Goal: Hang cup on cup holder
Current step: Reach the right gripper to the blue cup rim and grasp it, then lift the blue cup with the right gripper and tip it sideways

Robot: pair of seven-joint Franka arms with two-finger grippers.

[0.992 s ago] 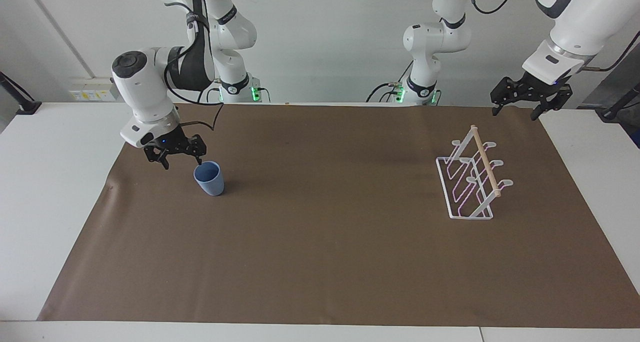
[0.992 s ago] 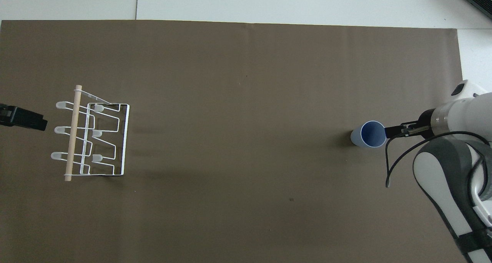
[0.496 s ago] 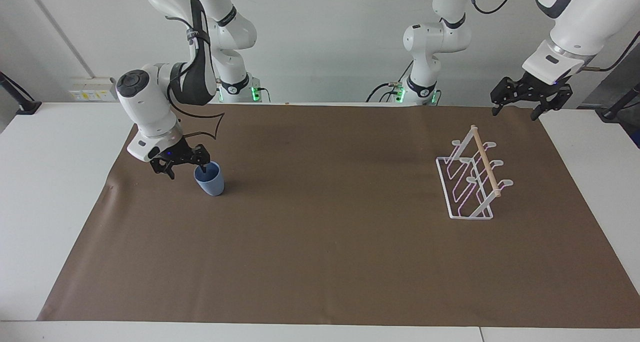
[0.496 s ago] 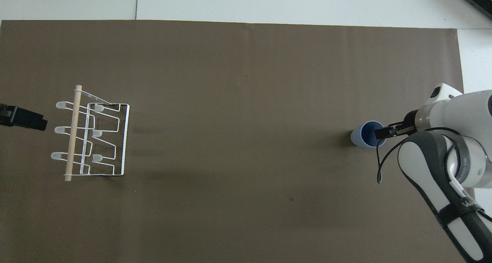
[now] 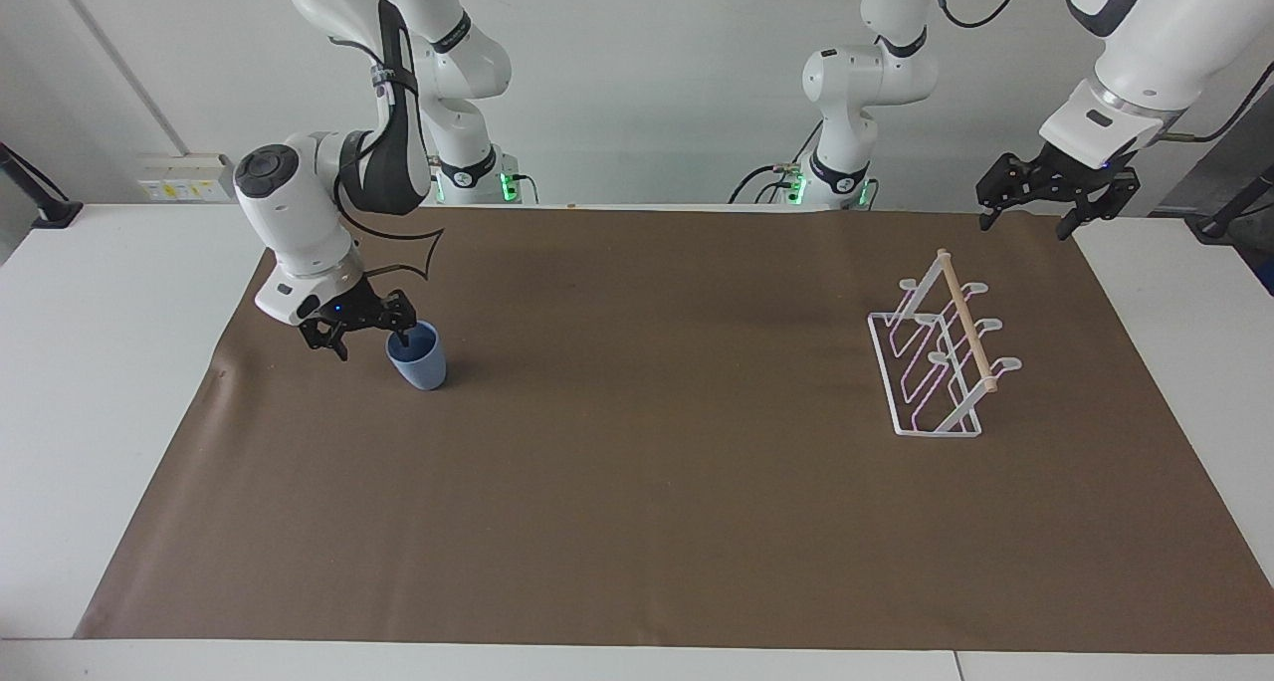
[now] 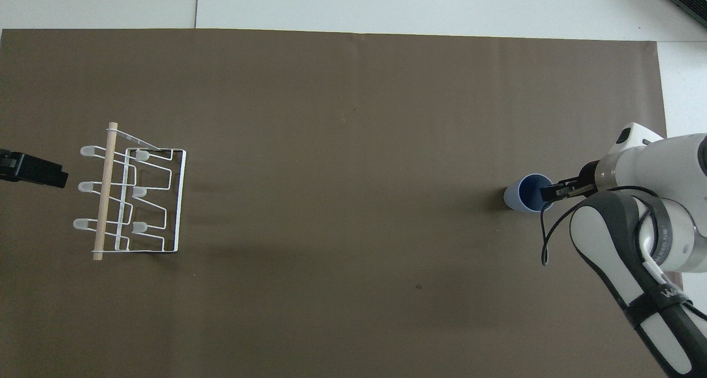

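Observation:
The light-blue cup [image 5: 420,364] stands upright on the brown mat toward the right arm's end of the table. My right gripper [image 5: 370,346] is down at its rim and open: one finger [image 6: 545,191] dips inside the cup [image 6: 521,199], while the other stays outside the wall on the side toward the table's end. The white wire cup holder [image 5: 963,315] with its wooden dowel [image 6: 105,201] stands toward the left arm's end. Near it my left gripper [image 5: 1025,227] hangs open and holds nothing, over the middle of the mat's edge; this arm waits.
The brown mat [image 5: 657,482] covers most of the white table [image 5: 90,382]. Only the cup and the cup holder stand on it, a wide stretch of mat apart.
My right gripper has moved from above the cup onto its rim and dropped one finger inside. The cup, the cup holder and the left arm have not moved.

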